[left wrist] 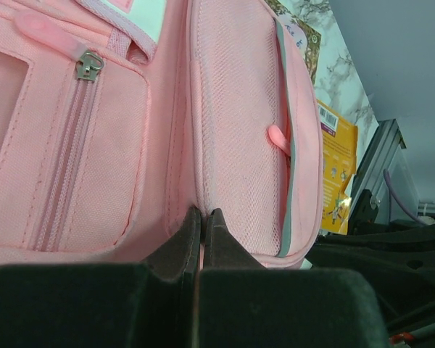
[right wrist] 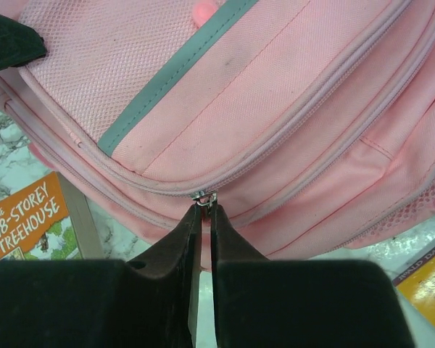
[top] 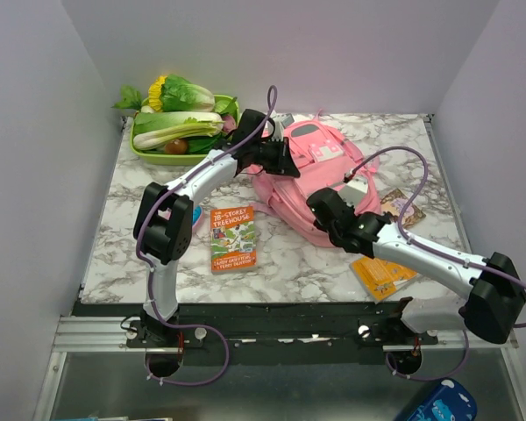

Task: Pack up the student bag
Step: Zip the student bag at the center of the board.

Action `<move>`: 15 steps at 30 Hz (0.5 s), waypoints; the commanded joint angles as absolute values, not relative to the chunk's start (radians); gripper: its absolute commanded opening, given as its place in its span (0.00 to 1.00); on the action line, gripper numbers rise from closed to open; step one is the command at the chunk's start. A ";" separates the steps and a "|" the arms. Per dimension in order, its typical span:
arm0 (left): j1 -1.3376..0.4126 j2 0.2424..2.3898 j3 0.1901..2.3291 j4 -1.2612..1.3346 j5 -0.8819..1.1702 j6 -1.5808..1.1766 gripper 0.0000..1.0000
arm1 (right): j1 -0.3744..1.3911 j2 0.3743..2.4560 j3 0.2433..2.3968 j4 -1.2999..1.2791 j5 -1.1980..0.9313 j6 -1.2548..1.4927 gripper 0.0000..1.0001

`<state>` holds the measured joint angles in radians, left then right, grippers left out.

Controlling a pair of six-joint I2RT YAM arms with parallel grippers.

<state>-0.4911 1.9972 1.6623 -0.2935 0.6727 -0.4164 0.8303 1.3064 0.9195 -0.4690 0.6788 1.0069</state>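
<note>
Pink student bag (top: pixel 320 175) lies flat mid-desk (top: pixel 289 267), just rt of the 78-Storey Treehouse book (top: pixel 233 238). L gripper (left wrist: pixel 201 212): jaws clenched on a fold of bag fabric btwn pockets. R gripper (right wrist: pixel 204 205): jaws pinching the metal zip pull (right wrist: pixel 203 196) on bag's near side.

"THE 78-STOREY TREEHOUSE" is read in white capitals on the orange upper part of the cover of a paperback book (top: pixel 233 239), which is laid on the marble table (top: pixel 289 272) just beside the student bag (top: pixel 320 175). The smaller lines lower on that cover cannot be made out. In the right wrist view "78-STOREY TREEHOUSE" is seen again on the same cover, and white capitals resembling "ALD DA" are cut off on the dark edge strip of a yellow book (right wrist: pixel 429 279).
</note>
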 commanded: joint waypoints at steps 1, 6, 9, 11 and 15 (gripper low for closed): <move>-0.485 1.953 1.712 -0.256 0.730 -0.407 0.00 | 0.830 1.250 0.874 -0.445 0.770 0.940 0.07; -0.485 1.956 1.703 -0.262 0.723 -0.393 0.00 | 0.830 1.239 0.890 -0.416 0.756 0.858 0.08; -0.485 1.956 1.697 -0.264 0.721 -0.390 0.00 | 0.830 1.244 0.887 -0.407 0.738 0.832 0.36; -0.485 1.954 1.695 -0.264 0.719 -0.388 0.00 | 0.830 1.247 0.877 -0.396 0.715 0.827 0.49; -0.485 1.950 1.694 -0.264 0.721 -0.388 0.00 | 0.830 1.256 0.865 -0.379 0.703 0.834 0.54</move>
<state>-0.4908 1.9972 1.6623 -0.3046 0.6777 -0.3992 0.8299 1.2640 0.8856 -0.4099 0.6838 0.8509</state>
